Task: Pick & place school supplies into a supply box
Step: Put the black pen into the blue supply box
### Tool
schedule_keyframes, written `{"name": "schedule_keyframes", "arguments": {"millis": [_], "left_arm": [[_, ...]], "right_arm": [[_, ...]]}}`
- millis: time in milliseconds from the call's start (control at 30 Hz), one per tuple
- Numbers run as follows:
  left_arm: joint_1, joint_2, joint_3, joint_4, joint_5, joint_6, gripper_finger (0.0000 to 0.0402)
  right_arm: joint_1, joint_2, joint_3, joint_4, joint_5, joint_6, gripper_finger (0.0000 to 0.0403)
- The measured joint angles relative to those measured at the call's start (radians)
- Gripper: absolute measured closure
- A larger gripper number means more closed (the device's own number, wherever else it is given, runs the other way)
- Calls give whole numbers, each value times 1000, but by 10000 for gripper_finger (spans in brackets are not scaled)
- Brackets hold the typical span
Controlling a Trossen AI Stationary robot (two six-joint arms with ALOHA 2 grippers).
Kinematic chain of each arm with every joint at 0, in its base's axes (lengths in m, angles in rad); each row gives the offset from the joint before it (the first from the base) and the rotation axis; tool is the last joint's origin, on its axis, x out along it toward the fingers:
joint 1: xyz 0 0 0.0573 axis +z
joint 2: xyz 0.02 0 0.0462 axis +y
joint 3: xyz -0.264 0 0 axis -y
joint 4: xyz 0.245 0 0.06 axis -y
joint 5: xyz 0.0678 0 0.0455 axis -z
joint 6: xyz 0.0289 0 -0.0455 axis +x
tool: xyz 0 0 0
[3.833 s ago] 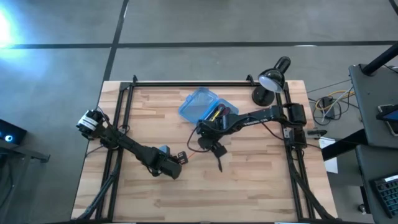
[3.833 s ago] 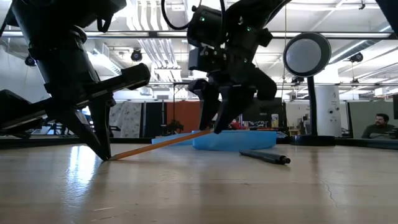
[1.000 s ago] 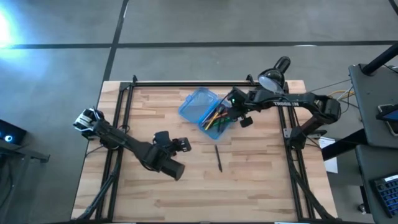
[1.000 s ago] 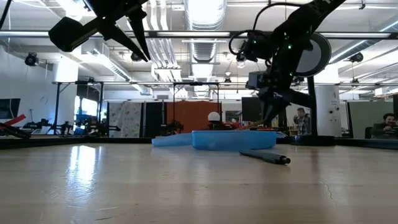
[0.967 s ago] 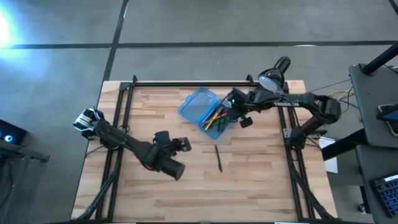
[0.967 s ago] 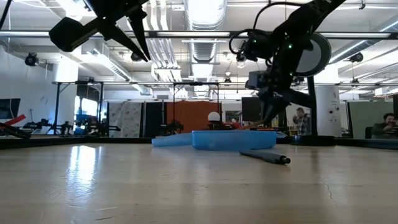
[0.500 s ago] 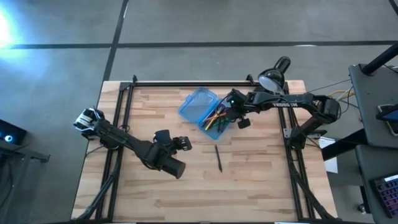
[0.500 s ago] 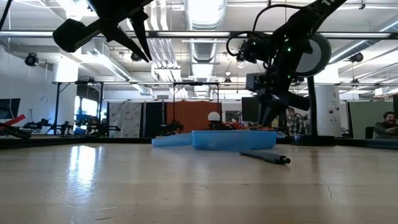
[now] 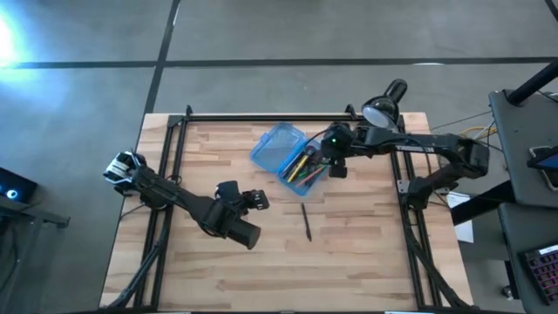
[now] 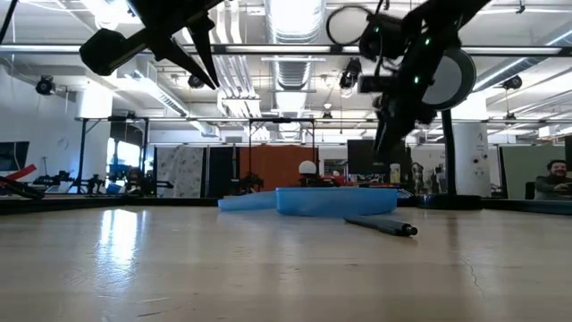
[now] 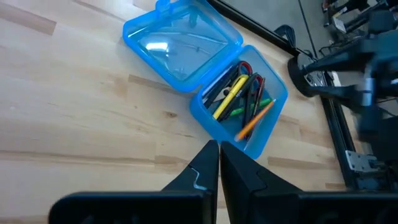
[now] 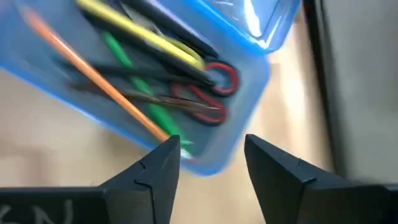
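The blue supply box (image 9: 277,145) lies open in the far middle of the table. Its right half holds an orange pencil (image 12: 93,68), a green pen (image 12: 134,68), a yellow pen (image 11: 229,99), dark pens and red-handled scissors (image 12: 208,93). One dark pen (image 9: 306,221) lies flat on the wood nearer than the box. My right gripper (image 12: 211,155) hangs open above the filled half's right end (image 9: 334,162), touching nothing. My left gripper (image 11: 219,155) is shut and empty, raised over the table's middle left (image 9: 254,201).
A black desk lamp (image 9: 382,112) stands at the far right corner, close behind my right arm. Black frame rails (image 9: 170,166) run along the left, right and far edges. Bare wood lies near and left of the dark pen (image 10: 380,225).
My right gripper has moved across and a little up from low over the wood nearer than the box and now hangs above the box's filled half, still open. The orange pencil, earlier outside the box, is now in it; the box and the dark pen have stayed where they were.
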Motion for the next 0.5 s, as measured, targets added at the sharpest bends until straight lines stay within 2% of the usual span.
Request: {"name": "schedule_keyframes", "arguments": {"millis": [167,233,300,367,500], "left_arm": [[0,0,0,0,20,2,401],[0,-1,0,1,67,19,402],[3,-1,0,6,155,82,402],[4,-1,0,6,210,141,402],[-9,-1,0,10,215,272,402]], "right_arm": [[58,-60,25,-110,-183,459,230],[104,-67,15,-107,-235,567,230],[166,-59,6,-108,-218,650,229],[232,-33,0,-107,-156,731,229],[343,38,-1,-103,-32,913,229]]}}
